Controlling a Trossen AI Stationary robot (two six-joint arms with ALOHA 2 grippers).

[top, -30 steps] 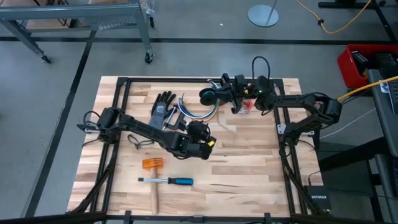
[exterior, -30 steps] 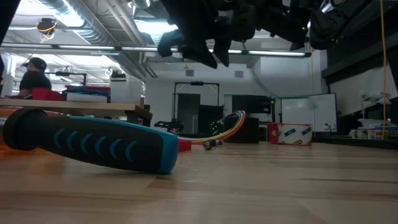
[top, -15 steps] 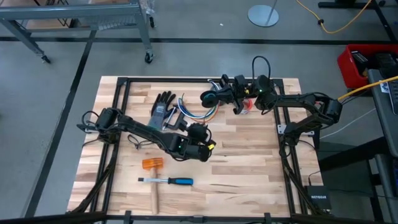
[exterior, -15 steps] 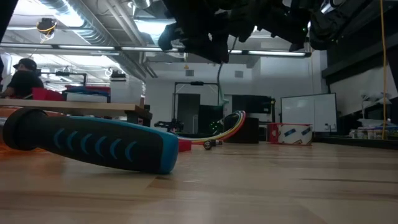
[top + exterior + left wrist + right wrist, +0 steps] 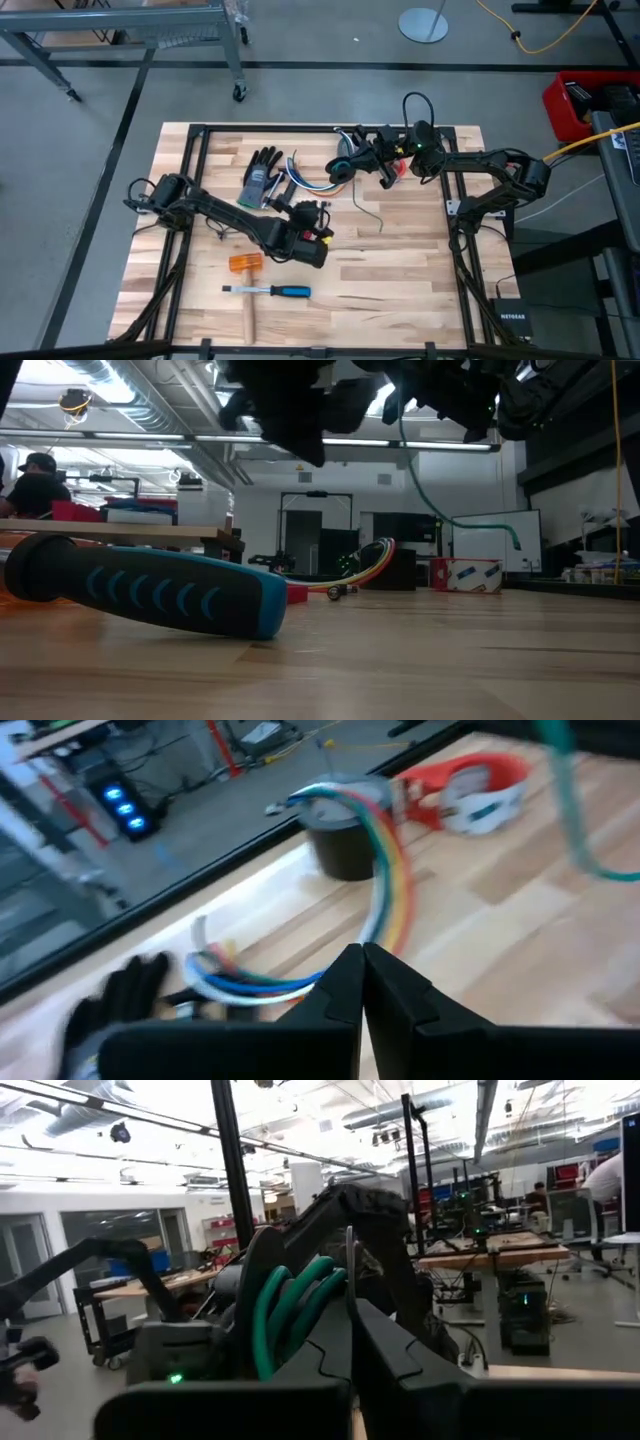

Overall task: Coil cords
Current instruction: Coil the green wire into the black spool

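My right gripper (image 5: 348, 163) is raised over the table's far middle and is shut on a coil of green cord (image 5: 341, 170). The cord's tail (image 5: 368, 205) trails down from the coil. My left gripper (image 5: 361, 956) hangs above the table's middle (image 5: 322, 222), shut on nothing and apart from the tail. The bundle of blue, orange, white and green cords (image 5: 305, 181) lies on the table between a black glove (image 5: 261, 172) and the coil. It curves past a grey tape roll (image 5: 345, 850) and a red tape ring (image 5: 465, 795). My right gripper has the green cord's coiled loops (image 5: 292, 1305), which come out beside one finger; the fingers hide the place of contact. The fingers lie about level and point toward the table's left. The coil is lifted clear, and its slack tail (image 5: 420, 480) hangs below to a free end (image 5: 380, 228).
A hammer with an orange head (image 5: 245, 263) and a blue-handled tool (image 5: 285, 291) lie near the table's front left; the handle (image 5: 150, 590) fills the low view's left. Bare wood lies to the right of my left gripper. People stand in the room beyond.
My left gripper has shut and drawn back toward the table's left and near edge. The green cord's tail, barely seen before, now hangs free below my right gripper's coil and has swung toward the table's right.
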